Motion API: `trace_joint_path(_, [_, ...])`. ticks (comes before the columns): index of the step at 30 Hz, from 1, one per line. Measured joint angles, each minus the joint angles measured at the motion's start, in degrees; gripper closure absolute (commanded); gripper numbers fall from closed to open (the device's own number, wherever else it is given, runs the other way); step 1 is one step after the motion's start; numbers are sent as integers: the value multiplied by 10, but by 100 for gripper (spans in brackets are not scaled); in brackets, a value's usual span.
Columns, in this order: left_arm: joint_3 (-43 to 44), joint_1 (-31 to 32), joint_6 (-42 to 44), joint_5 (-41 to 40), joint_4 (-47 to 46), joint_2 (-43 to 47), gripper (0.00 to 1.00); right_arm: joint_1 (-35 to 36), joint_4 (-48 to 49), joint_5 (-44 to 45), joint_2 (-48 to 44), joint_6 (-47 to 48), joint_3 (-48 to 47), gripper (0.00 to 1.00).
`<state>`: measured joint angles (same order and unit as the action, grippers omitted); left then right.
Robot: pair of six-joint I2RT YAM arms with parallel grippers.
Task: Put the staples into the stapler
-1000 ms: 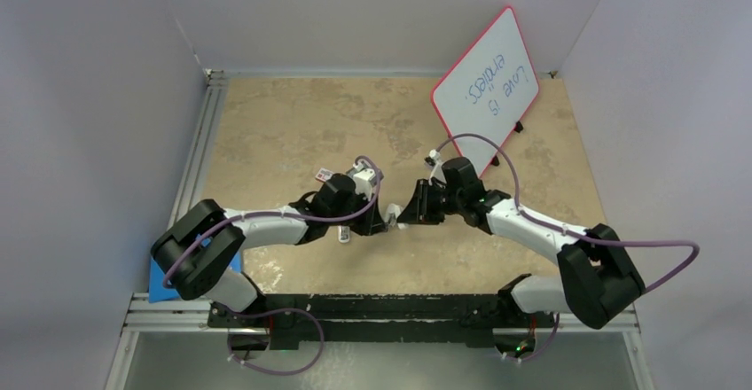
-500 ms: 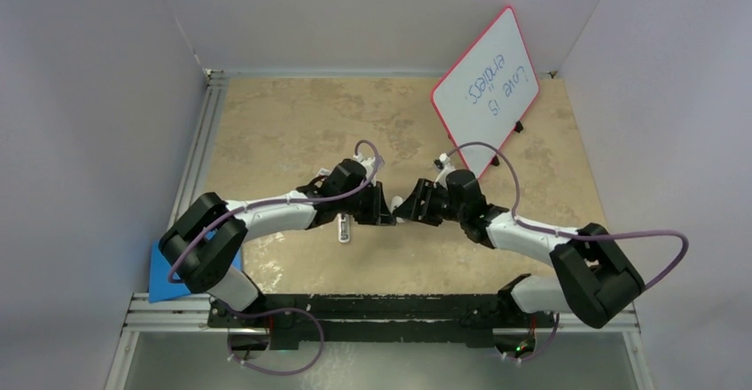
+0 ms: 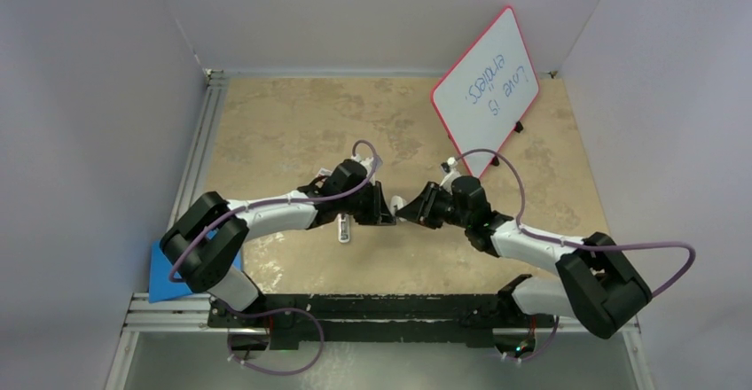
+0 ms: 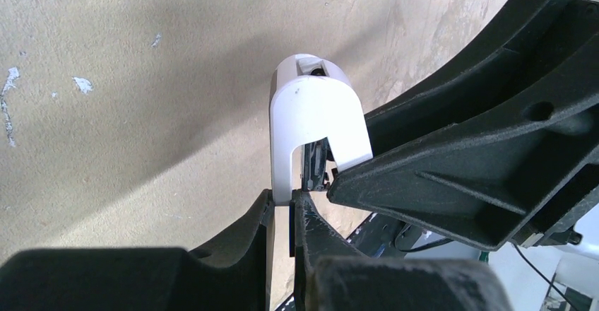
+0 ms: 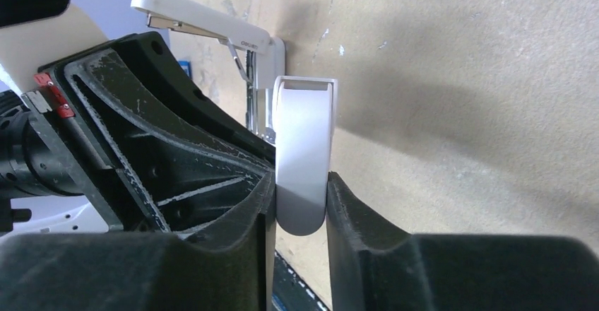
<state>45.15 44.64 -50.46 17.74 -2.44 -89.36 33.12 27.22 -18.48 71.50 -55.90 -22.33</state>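
A small white object is held off the table between both grippers at the centre. Its white body with a rounded end (image 5: pixel 304 155) sits clamped between the fingers of my right gripper (image 5: pixel 300 184). My left gripper (image 4: pixel 285 199) is shut on one thin side wall of that same white body (image 4: pixel 311 113), which has dark metal inside. The two grippers almost touch. A slim white arm with a metal rail under it (image 5: pixel 205 21) juts out toward the near left, past the left fingers. In the top view it shows as a short white bar (image 3: pixel 344 229). The staples are out of view.
A red-rimmed whiteboard (image 3: pixel 486 89) leans at the far right. A blue flat thing (image 3: pixel 160 279) lies at the near left corner by the left arm's base. A metal rail (image 3: pixel 199 151) runs along the table's left edge, and grey walls close in three sides.
The left wrist has turned somewhat and its forearm has shifted slightly. The right wrist has shifted slightly to the right. The small white object stays between both grippers.
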Motion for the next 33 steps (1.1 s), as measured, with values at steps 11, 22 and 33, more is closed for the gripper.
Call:
trace_joint_path(11, [-15, 1, 36, -6, -21, -6, 100, -1, -108, 0, -19, -24, -36, 85])
trace_joint_path(22, [-82, 1, 135, 15, -123, 6, 100, -26, -194, -24, -21, 4, -67, 79])
trace_joint_path(33, [-104, 1, 170, 31, -164, 5, 100, -59, -210, -58, 7, 33, -84, 75])
